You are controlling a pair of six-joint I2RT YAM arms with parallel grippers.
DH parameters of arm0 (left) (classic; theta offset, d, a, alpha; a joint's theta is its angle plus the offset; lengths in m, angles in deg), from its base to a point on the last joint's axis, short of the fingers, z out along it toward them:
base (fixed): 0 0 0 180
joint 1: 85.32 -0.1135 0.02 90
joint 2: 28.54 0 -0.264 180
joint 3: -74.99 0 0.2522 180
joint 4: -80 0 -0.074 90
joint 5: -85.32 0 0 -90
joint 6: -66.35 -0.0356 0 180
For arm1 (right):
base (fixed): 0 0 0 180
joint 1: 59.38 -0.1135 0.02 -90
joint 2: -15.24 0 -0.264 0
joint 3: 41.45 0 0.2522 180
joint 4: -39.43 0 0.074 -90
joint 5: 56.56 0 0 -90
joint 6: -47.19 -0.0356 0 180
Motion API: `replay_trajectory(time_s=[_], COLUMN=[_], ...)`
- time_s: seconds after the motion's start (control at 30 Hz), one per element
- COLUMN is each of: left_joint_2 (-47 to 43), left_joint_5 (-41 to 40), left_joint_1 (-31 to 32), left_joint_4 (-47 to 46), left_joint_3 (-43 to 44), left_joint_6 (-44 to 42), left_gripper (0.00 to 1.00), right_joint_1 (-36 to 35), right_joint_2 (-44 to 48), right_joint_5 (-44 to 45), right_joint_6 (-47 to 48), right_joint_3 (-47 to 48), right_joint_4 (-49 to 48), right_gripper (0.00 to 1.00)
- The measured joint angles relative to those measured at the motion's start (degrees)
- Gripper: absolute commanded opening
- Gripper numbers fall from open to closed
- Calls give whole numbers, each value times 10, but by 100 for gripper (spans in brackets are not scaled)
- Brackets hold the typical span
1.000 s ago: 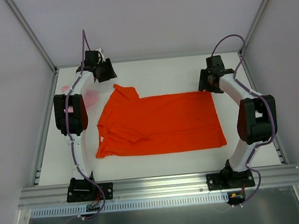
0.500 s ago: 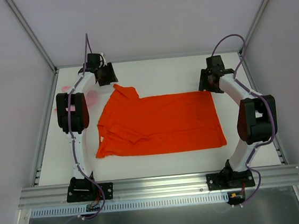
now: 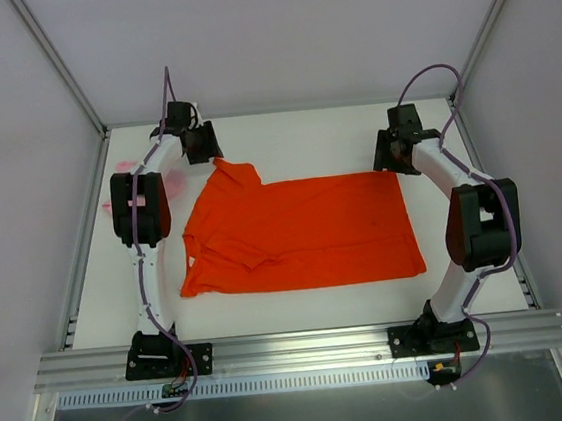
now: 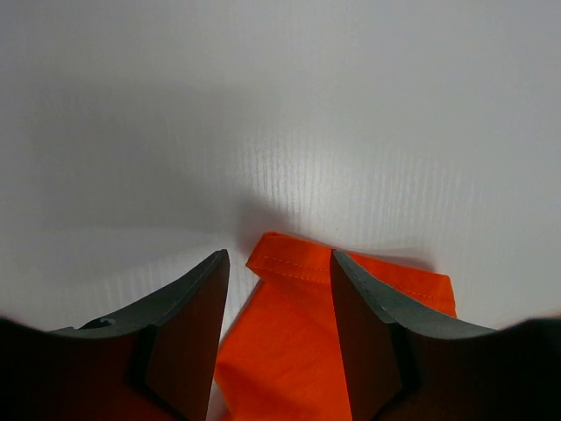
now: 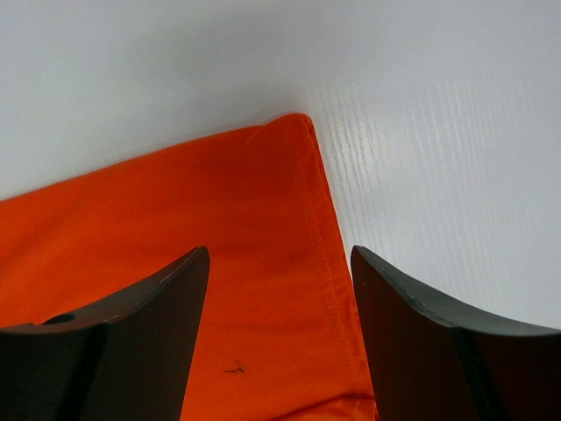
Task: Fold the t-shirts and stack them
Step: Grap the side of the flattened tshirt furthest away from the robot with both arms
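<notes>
Top external: orange-red t-shirt [image 3: 298, 231] spread flat on the white table [image 3: 303, 133], between the left gripper [image 3: 204, 143] and the right gripper [image 3: 388, 154]; pink t-shirt [image 3: 119, 169] beside the left arm [image 3: 138, 210], largely hidden by it. Left wrist: jaws apart, empty; sleeve [image 4: 289, 263] lying on the table between the fingers. Right wrist: jaws wide, empty; hem corner [image 5: 294, 132] just ahead of the fingers.

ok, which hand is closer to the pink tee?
Left. The left hand sits just right of the pink tee; the right hand is across the table, at the orange tee's far corner.
</notes>
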Motion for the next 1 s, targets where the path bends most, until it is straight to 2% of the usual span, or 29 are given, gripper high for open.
replay_trajectory(time_s=[0.3,0.47,0.63,0.73,0.77,0.8,0.87,1.0], left_joint_2=[24,24,24,24,24,24,24,24], left_joint_5=[12,12,22,26,26,27,28,29], left_joint_1=[0,0,0,1,1,1,1,1], left_joint_4=[15,18,19,19,19,19,19,19], left_joint_3=[29,29,29,29,29,29,29,29], left_joint_6=[-5,-7,-13,-14,-13,-14,-14,-16], left_gripper=[48,43,31,18,18,8,0,0], right_joint_1=[0,0,0,0,0,0,0,0], right_joint_2=[0,0,-5,-14,-17,-20,-23,-26], right_joint_5=[0,0,2,2,2,2,2,2], right_joint_6=[0,0,0,-1,-2,-2,-3,-3], right_joint_3=[0,0,0,0,0,0,0,0], right_joint_4=[0,0,0,0,0,0,0,0], right_gripper=[70,70,70,70,70,70,70,70])
